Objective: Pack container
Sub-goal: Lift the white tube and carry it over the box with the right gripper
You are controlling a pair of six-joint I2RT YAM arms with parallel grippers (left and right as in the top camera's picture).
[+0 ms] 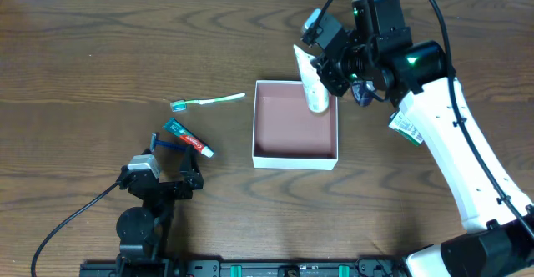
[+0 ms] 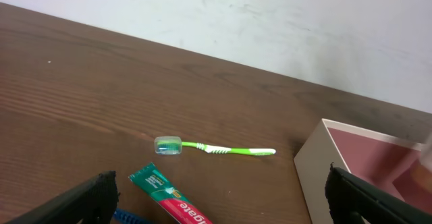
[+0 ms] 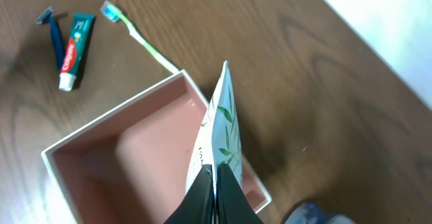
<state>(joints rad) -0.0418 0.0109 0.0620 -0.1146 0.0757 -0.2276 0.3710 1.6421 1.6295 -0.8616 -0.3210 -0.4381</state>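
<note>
Nearby, toothbrush (image 1: 209,101), toothpaste (image 1: 188,138), razor (image 1: 163,141) lie left of container (image 1: 295,161); tube (image 1: 310,81) held over it.

Dark wooden table (image 1: 83,43) against a white wall (image 2: 270,21).

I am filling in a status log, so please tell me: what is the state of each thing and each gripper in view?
container: open on top, inside bare.
white tube: held tilted over the container.
toothbrush: lying flat, head capped.
toothpaste: lying flat, cap on.
razor: lying beside the toothpaste.
left gripper: open, empty.
right gripper: shut on the white tube.
</note>
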